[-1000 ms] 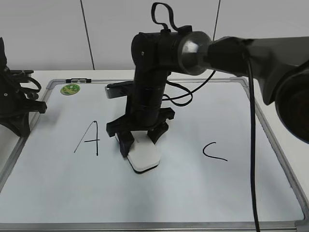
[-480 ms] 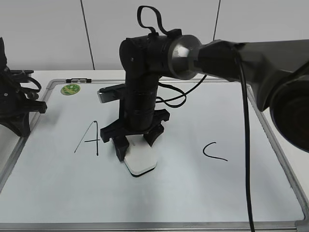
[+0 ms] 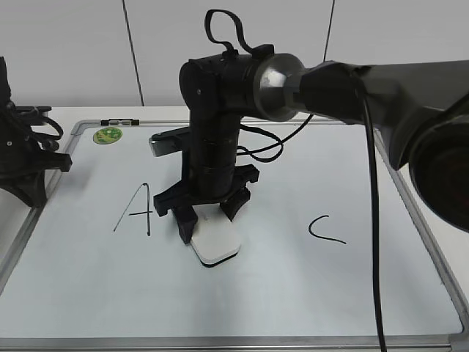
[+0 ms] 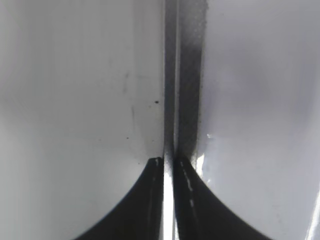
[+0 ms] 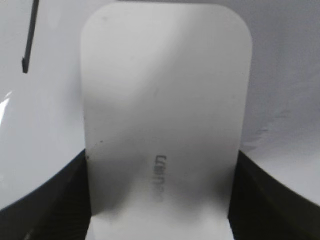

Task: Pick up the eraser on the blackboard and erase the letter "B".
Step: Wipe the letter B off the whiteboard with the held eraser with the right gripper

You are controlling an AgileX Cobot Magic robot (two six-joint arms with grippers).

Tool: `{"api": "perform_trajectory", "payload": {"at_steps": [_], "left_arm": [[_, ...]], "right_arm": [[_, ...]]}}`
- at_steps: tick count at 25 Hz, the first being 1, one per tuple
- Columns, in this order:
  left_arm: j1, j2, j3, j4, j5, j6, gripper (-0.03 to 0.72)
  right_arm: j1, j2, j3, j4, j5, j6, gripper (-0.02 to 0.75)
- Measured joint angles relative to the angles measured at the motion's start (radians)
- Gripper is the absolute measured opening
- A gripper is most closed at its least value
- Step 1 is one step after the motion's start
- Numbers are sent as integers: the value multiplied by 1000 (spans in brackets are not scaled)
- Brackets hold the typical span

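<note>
The white eraser (image 3: 217, 244) lies flat on the blackboard (image 3: 293, 293), between the letter "A" (image 3: 135, 211) and the letter "C" (image 3: 325, 229). My right gripper (image 3: 208, 222) is shut on its sides from above. In the right wrist view the eraser (image 5: 165, 115) fills the frame between the black fingers of the right gripper (image 5: 160, 200). No letter "B" shows; the arm and eraser cover that spot. My left gripper (image 3: 33, 172) rests at the board's left edge, and in the left wrist view it (image 4: 170, 162) is shut and empty over the board's frame (image 4: 187, 75).
A small green round magnet (image 3: 107, 135) sits at the board's far left corner, with a thin dark marker (image 3: 119, 121) on the frame behind it. A black cable (image 3: 379, 242) hangs from the right arm across the board's right side.
The right gripper slid the eraser a little to the left over the board, towards the "A", then nearly stopped. The left arm has not moved.
</note>
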Motion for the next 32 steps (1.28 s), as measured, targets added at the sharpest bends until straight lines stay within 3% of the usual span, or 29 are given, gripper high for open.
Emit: {"api": "perform_trajectory", "payload": {"at_steps": [17,32], "left_arm": [[6,0,0,13,1,0,38],[8,2,0,13,2,0,38]], "right_arm": [[-30,0,0,-48,0,43,523],[-155,-2,0,-65,2,56,523]]}}
